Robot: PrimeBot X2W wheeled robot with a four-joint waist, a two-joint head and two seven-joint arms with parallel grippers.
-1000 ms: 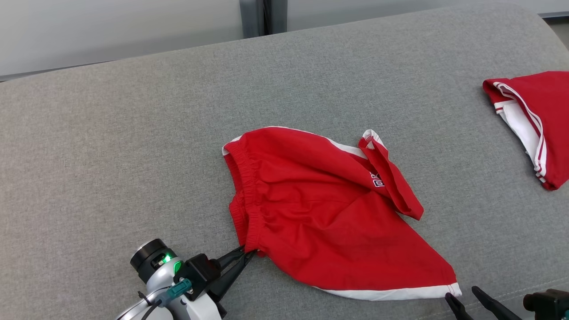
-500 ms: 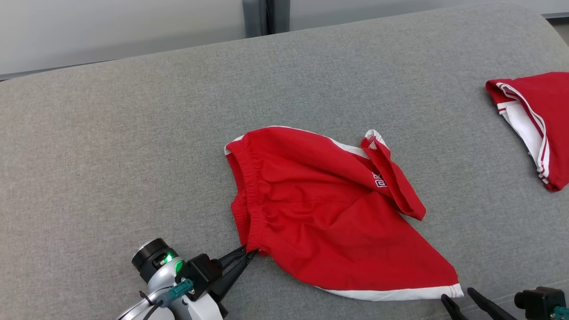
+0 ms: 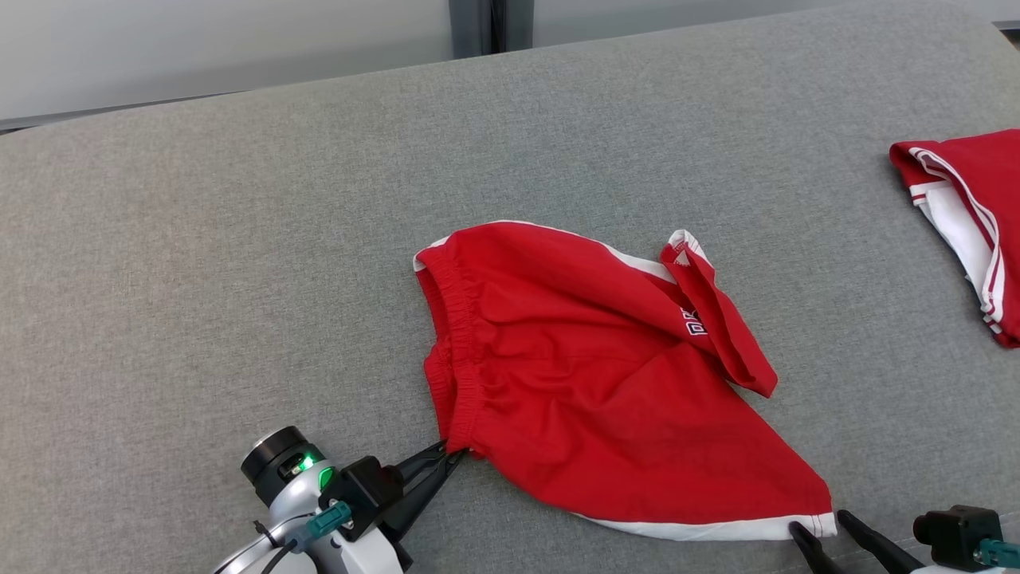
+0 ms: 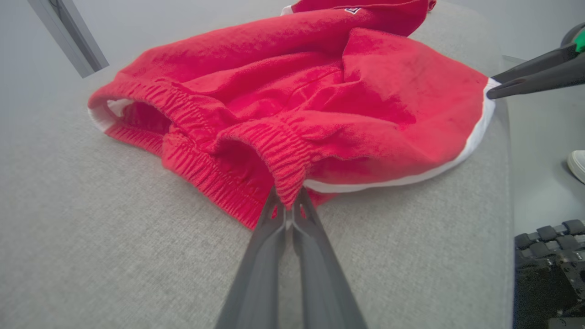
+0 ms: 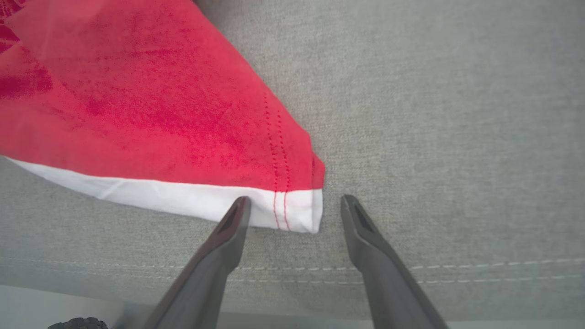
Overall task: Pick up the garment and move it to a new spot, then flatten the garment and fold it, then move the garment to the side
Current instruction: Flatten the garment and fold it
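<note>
Red shorts (image 3: pixel 606 383) lay mid-frame.
Left jaws clamped the waistband (image 4: pixel 283 169); right jaws gaped, flanking the white hem corner (image 5: pixel 292 212).

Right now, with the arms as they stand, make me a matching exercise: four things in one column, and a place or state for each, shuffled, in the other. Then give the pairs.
Things
1. left gripper
2. right gripper
3. red shorts
4. second red garment

Places or states
A. open, fingertips either side of the white hem corner
B. at the head view's right edge, apart from the rest
C. shut on the elastic waistband
D. lying mid grey surface, one leg folded over

Pairs: 1-C, 2-A, 3-D, 4-B
</note>
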